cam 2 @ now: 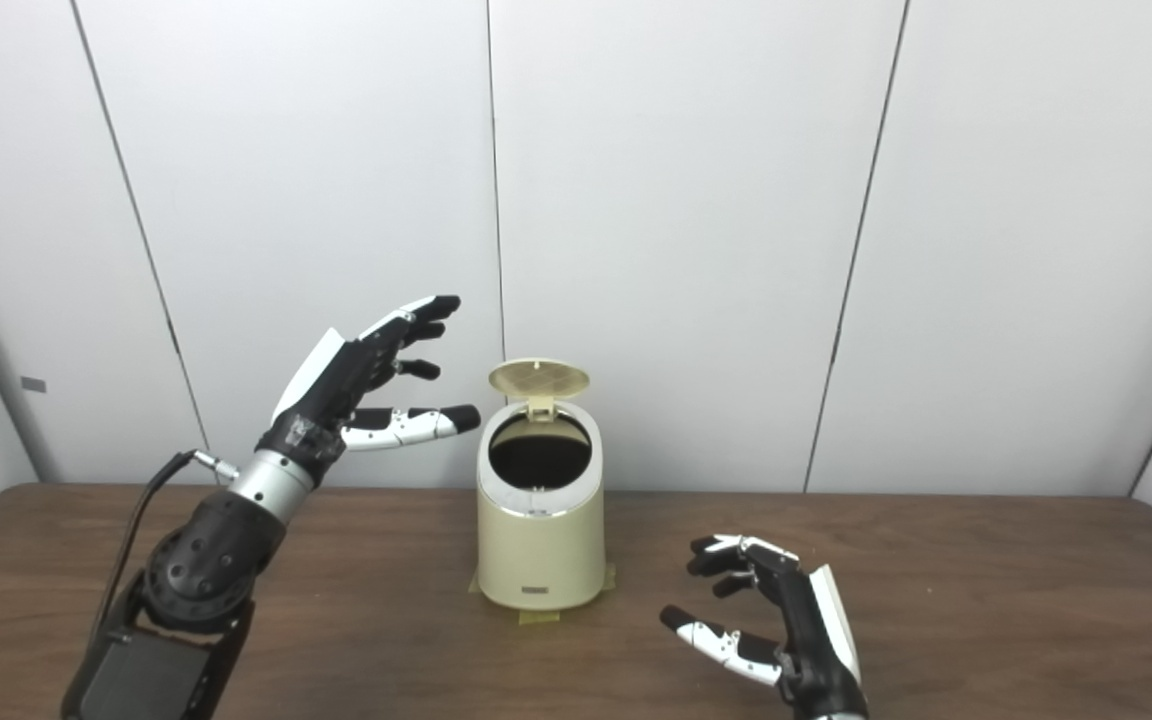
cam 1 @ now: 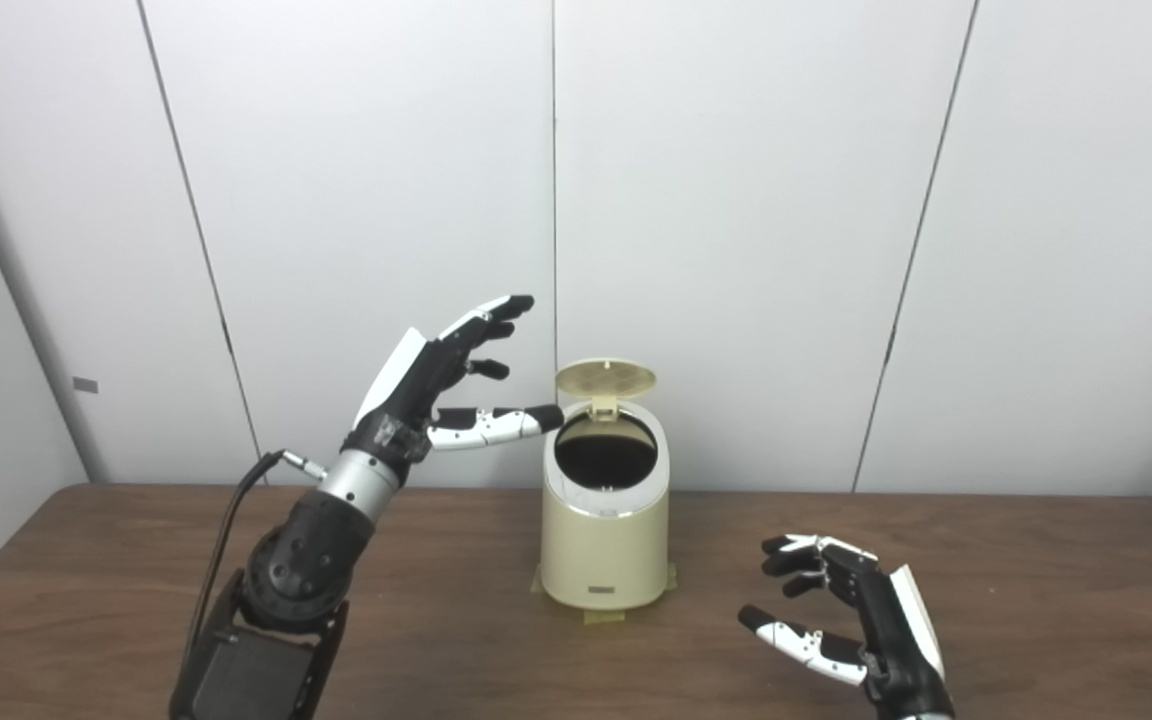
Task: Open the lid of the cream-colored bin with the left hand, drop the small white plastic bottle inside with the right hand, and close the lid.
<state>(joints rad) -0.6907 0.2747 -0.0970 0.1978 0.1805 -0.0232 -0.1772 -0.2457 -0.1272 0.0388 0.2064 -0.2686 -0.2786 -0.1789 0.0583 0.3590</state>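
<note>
The cream-colored bin (cam 1: 604, 530) stands mid-table with its round lid (cam 1: 605, 378) tipped up and open at the back, showing a dark inside. My left hand (cam 1: 446, 385) is raised just left of the bin, open, its thumb reaching toward the rim without holding the lid. My right hand (cam 1: 851, 620) hovers low over the table to the bin's right, open and empty. No small white bottle shows in either view.
The brown wooden table (cam 1: 1036, 600) runs wide on both sides of the bin. Tape tabs (cam 1: 606, 615) hold the bin's base to the table. White wall panels stand close behind. A black cable (cam 1: 226, 530) hangs from my left forearm.
</note>
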